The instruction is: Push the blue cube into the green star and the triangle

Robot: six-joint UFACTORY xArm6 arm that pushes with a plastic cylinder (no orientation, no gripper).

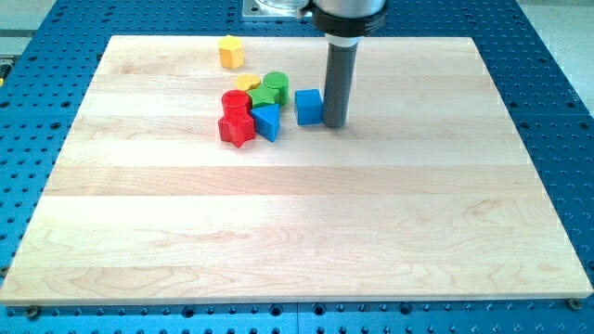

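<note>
The blue cube (308, 106) sits on the wooden board at the view's upper middle. My tip (335, 123) stands right next to the cube's right side, touching or nearly so. To the cube's left is a cluster: a blue triangle (267, 122), a green star (264, 98) behind it, and a green round block (276, 83). A small gap lies between the cube and the triangle.
A red round block (236, 101) and a red star (237, 128) lie at the cluster's left. A yellow piece (247, 83) is behind the cluster. A yellow hexagon (231, 52) stands alone near the board's top edge (186, 38).
</note>
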